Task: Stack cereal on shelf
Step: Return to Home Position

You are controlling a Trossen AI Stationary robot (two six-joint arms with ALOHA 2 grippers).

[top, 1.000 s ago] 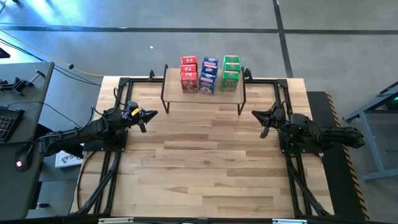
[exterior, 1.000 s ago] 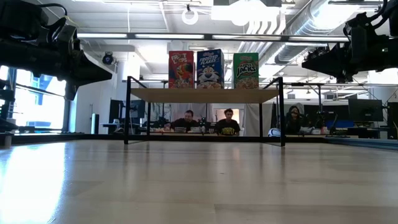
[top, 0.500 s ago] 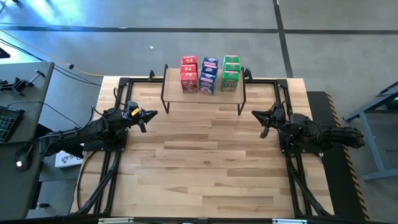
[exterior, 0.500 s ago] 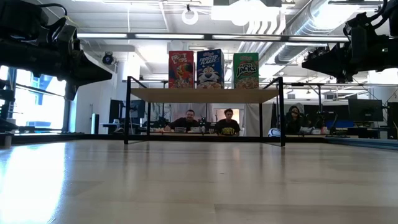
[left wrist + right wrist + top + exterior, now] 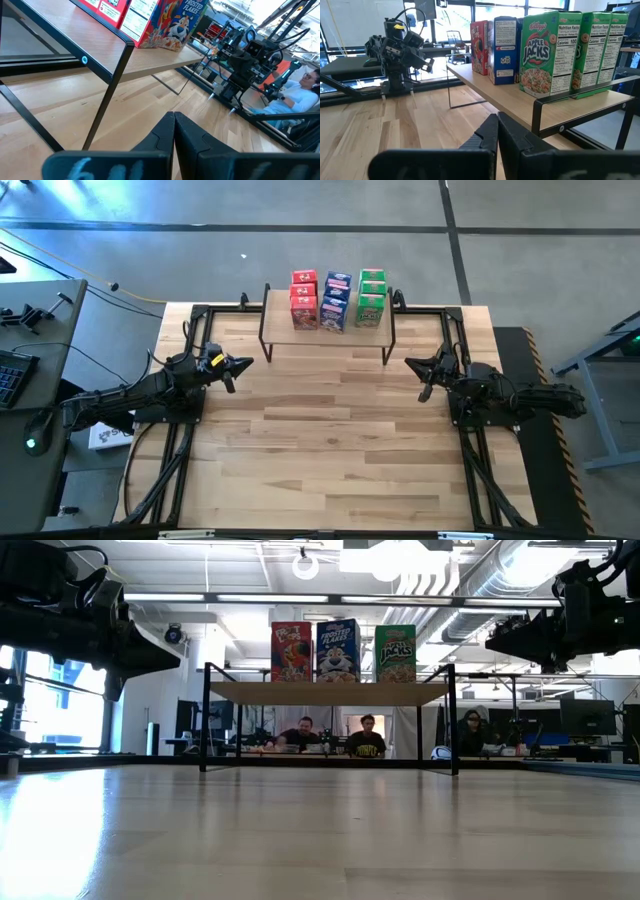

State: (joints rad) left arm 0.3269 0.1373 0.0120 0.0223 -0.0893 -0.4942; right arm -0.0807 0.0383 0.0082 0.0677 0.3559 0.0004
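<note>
We see ceiling lights [image 5: 395, 558] glaring above the far shelf [image 5: 325, 693], a bright window [image 5: 60, 710] at left, and a pale sheen on the table [image 5: 60, 830].

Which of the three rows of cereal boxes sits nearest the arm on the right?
The green row, at the end of the shelf facing the right gripper; the blue row stands in the middle, the red row at the far end.

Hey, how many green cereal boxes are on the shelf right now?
3, in one front-to-back row at the right end of the shelf: front green box, middle green box, back green box. The overhead view shows none hidden.
</note>
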